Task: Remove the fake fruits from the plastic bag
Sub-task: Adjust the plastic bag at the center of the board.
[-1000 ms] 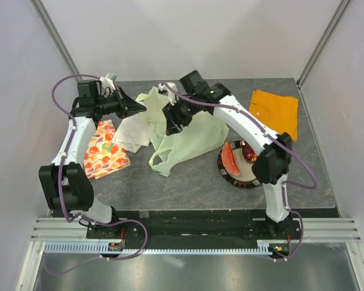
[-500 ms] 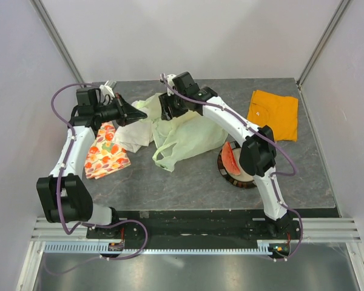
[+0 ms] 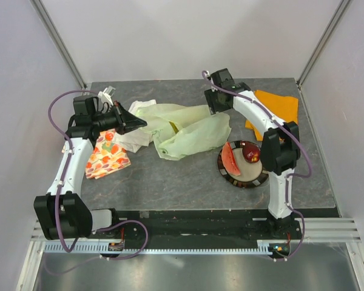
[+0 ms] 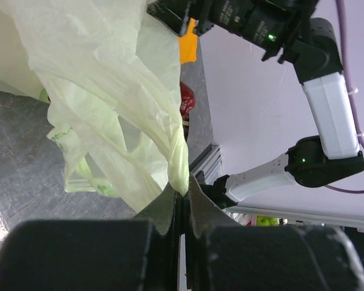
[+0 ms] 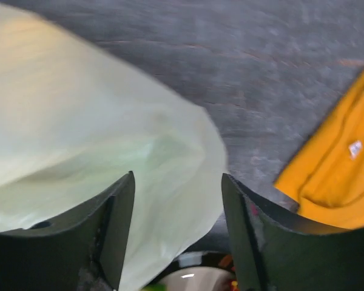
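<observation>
The plastic bag (image 3: pixel 185 130) lies stretched across the middle of the table (image 3: pixel 170 182), with a broad bare strip between it and the near edge and a narrower one behind it toward the far edge. At its left end it overlaps a white cloth (image 3: pixel 130 138), and a fruit-printed cloth (image 3: pixel 106 157) lies near the table's left edge. Just beside the bag's right end stands a plate (image 3: pixel 258 179) carrying a red slice (image 3: pixel 230 160) and a round red fruit (image 3: pixel 251 151); an orange cloth (image 3: pixel 282 109) fills the far right corner, partly under the right arm. The left hand (image 3: pixel 136 123) sits at the bag's left end, its fingers (image 4: pixel 197 209) pressed together and pinching a gathered fold of the thin film, which is lifted and drapes away from them. The right hand (image 3: pixel 213 104) hangs over the bag's far right end with its fingers (image 5: pixel 118 224) spread wide, nothing between them, the pale film and bare table showing below.
</observation>
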{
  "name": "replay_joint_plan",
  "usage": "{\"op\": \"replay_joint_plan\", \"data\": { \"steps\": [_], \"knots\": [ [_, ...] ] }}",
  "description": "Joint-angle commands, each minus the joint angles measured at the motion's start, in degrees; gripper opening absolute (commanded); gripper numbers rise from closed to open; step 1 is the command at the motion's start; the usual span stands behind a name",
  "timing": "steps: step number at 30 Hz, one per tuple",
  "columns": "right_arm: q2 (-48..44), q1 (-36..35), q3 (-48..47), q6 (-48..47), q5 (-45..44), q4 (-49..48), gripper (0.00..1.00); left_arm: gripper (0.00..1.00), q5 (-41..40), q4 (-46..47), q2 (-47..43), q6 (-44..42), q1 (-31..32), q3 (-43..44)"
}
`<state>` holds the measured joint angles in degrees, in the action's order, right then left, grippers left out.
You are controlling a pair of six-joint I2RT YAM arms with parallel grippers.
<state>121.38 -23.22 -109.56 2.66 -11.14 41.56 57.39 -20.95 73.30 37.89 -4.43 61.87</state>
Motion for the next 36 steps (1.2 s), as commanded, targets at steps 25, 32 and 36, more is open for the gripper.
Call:
{"op": "replay_joint_plan", "data": {
  "steps": [25,32,36],
  "knots": [
    [-15.2,-27.7,9.1,-31.9,26.9,-3.0,0.82,0.02,3.0,6.5,2.6,6.1,-1.9,-1.1],
    [-12.1,-30.1,8.5,-36.4,24.8,-4.0,0.83,0.01,2.7,7.0,2.0,6.5,-1.9,-2.8],
    [-8.9,-30.7,6.5,-35.3,20.5,-1.1,0.63,0.02,2.7,7.2,2.6,6.4,-2.1,-2.3]
  ]
}}
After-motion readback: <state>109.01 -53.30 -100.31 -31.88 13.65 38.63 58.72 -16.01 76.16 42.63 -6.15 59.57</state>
